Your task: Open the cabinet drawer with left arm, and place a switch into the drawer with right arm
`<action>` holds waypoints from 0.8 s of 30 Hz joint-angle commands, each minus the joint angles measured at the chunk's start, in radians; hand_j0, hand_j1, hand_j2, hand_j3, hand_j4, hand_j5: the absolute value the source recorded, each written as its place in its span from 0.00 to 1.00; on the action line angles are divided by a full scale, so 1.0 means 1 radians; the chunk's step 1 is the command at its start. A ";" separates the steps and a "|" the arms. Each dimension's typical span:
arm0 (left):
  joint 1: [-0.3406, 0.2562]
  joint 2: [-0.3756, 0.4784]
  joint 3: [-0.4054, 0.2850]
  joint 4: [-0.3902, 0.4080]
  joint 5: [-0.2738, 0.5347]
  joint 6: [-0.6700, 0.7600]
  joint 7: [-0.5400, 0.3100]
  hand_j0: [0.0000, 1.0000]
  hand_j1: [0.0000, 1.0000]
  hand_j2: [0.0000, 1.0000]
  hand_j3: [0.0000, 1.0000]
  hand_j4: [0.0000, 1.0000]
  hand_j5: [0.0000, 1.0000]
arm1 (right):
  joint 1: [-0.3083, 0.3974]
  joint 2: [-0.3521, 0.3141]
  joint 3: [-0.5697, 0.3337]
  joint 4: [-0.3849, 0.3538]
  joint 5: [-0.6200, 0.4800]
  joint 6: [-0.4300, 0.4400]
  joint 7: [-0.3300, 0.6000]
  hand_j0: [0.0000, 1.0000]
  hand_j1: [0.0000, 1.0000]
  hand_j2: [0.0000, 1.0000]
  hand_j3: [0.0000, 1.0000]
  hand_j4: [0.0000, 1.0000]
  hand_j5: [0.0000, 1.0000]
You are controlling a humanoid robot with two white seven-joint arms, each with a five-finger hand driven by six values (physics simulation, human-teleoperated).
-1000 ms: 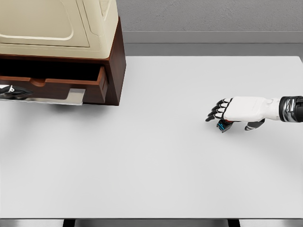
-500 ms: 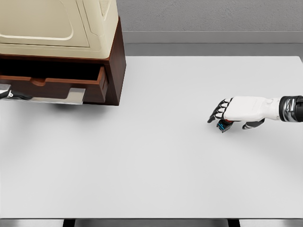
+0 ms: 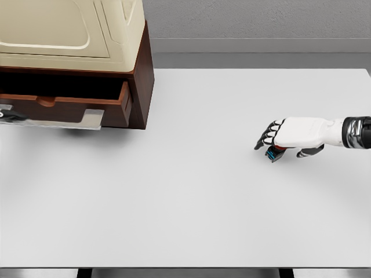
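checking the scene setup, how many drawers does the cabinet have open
1. The drawer is pulled out at the bottom of the cabinet, at the table's far left. The cabinet runs past the picture's left edge, so more may be hidden.

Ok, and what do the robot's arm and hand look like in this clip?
The right hand has a glossy white shell over the palm and back, black segmented fingers, and a white forearm ending in a dark grey and black cuff. The left hand is barely visible at the picture's left edge.
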 commanded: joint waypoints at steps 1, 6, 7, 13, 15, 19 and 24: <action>-0.001 0.022 0.008 0.001 0.060 -0.017 0.000 1.00 1.00 1.00 1.00 1.00 1.00 | -0.002 -0.002 0.001 0.000 -0.004 0.002 0.000 0.85 0.85 0.85 0.85 0.85 0.85; -0.005 0.019 0.008 0.008 0.068 -0.016 0.000 1.00 1.00 1.00 1.00 1.00 1.00 | 0.000 0.000 0.001 0.008 -0.004 0.002 0.000 0.85 0.85 0.85 0.85 0.85 0.85; -0.005 0.018 0.008 0.010 0.066 -0.016 0.000 1.00 1.00 1.00 1.00 1.00 1.00 | 0.000 -0.002 0.001 0.008 -0.004 0.002 0.000 0.85 0.85 0.85 0.85 0.85 0.85; -0.009 0.028 0.010 0.007 0.071 -0.037 0.000 1.00 1.00 1.00 1.00 1.00 1.00 | -0.002 0.000 -0.001 0.021 -0.006 0.002 0.000 0.69 0.69 0.69 0.69 0.69 0.69; -0.009 0.033 0.013 0.010 0.094 -0.040 0.000 1.00 1.00 1.00 1.00 1.00 1.00 | -0.002 0.000 -0.001 0.021 -0.006 0.002 0.000 0.67 0.67 0.67 0.67 0.67 0.67; -0.009 0.056 0.031 0.051 0.160 -0.039 0.000 1.00 1.00 1.00 1.00 1.00 1.00 | -0.002 0.000 -0.002 0.021 -0.006 0.002 0.000 0.63 0.63 0.63 0.63 0.63 0.63; 0.003 0.067 0.008 0.073 0.135 -0.112 0.000 1.00 1.00 1.00 1.00 1.00 1.00 | -0.003 0.000 -0.002 0.021 -0.006 0.002 0.000 0.59 0.59 0.59 0.59 0.59 0.59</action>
